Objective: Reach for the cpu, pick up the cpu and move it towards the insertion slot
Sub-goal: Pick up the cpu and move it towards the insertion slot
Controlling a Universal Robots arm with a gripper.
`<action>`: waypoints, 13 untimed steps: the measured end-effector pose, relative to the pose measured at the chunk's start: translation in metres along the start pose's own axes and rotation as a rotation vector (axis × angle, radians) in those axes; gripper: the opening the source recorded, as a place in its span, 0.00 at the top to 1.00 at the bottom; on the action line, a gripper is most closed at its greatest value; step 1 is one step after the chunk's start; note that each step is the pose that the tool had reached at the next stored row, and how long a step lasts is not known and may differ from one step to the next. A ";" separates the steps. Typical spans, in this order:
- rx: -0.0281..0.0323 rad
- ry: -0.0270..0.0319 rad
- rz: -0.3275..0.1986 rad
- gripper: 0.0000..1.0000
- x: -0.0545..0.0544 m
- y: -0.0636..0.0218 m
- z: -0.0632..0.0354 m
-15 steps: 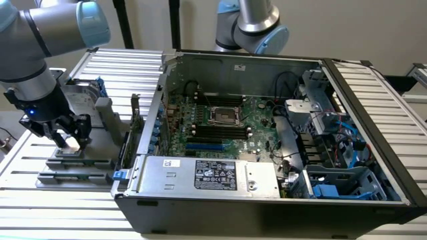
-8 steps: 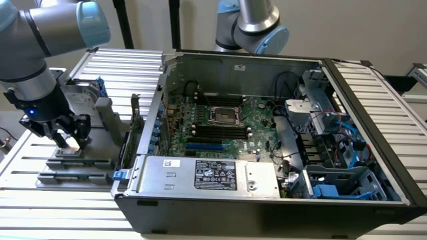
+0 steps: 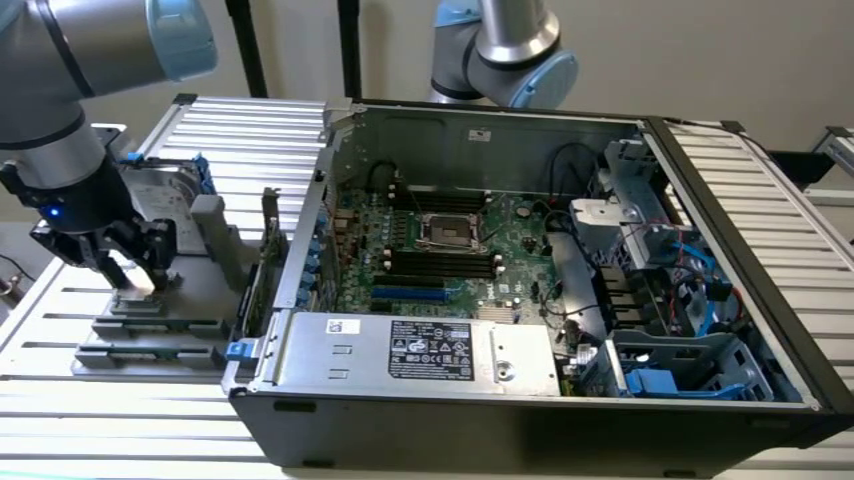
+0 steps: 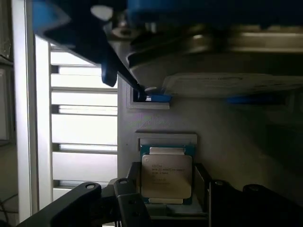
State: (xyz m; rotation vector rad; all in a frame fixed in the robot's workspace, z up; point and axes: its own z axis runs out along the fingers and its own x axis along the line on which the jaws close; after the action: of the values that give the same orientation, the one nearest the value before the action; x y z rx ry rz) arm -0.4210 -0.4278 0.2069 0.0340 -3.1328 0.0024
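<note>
Two dark fingers [image 4: 130,203] of the gripper [image 4: 168,203] stand spread, one each side of the cpu [image 4: 166,176]. Whether they already touch its edges I cannot tell. The cpu lies flat in its tray [image 4: 227,142], outside the case [image 3: 481,120] and well apart from the slot [image 3: 450,230]. To lift cleanly, I judge the fingers should close evenly on opposite edges and rise straight, keeping the cpu level. Counted, near to far: one gripper, one cpu, one hard drive [image 3: 160,185] beyond it, one case, one slot inside.
</note>
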 end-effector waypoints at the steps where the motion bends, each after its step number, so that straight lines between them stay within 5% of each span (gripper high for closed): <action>1: 0.0000 0.0001 0.000 0.46 0.000 0.0000 -0.0046; 13: -0.0002 0.0061 0.000 0.46 -0.005 -0.0002 -0.0591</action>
State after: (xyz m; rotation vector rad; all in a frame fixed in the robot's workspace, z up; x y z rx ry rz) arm -0.4154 -0.4278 0.2660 0.0341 -3.1267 0.0023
